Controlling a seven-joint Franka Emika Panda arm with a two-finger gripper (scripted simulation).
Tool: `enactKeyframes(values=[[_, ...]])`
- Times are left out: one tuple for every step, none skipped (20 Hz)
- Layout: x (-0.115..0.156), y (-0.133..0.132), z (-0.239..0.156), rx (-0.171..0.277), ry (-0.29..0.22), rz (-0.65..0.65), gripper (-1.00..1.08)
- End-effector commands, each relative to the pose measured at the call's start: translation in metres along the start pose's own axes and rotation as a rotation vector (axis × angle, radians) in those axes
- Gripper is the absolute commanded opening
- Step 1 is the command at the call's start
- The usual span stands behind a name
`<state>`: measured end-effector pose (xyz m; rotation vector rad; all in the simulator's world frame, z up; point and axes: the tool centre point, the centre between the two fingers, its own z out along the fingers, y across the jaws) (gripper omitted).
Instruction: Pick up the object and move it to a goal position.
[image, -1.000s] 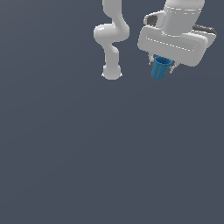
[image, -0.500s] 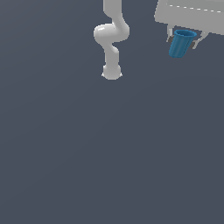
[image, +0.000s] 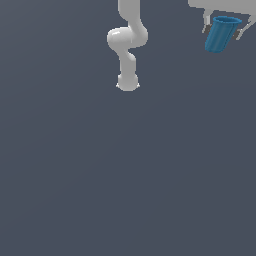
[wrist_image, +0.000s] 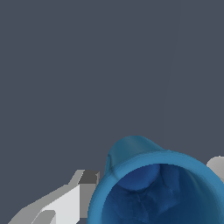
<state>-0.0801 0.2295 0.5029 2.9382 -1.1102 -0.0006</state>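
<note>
In the exterior view, the blue cup (image: 221, 34) hangs near the top of the exterior view's right, lifted well clear of the grey desk (image: 125, 175). The tool (image: 223, 27) is clamped on it just below the rim, one finger on each side. The cup tilts a little. It looks light, stiff and smooth, so a grip on the tapered wall could slip; high near the rim seems the safest hold.

The wrist view adds the cup's (wrist_image: 153, 188) hollow inside and round rim, with one white finger (wrist_image: 65, 203) beside it. No goal marker shows in either view.
</note>
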Motion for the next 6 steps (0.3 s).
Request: enactKeyframes(values=[[-0.0010,-0.0017,-0.0047,0.001,0.000,0.000,-1.00],[-0.0011,-0.0021,-0.0056,0.001,0.000,0.000,-1.00],[-0.0012,-0.0024,-0.0062,0.001,0.000,0.000,-1.00],[-0.0012,-0.0026,-0.0064,0.001,0.000,0.000,-1.00],[-0.0012,-0.0027,-0.0065,0.001,0.000,0.000,-1.00],[-0.0011,-0.0028,-0.0065,0.001,0.000,0.000,-1.00]])
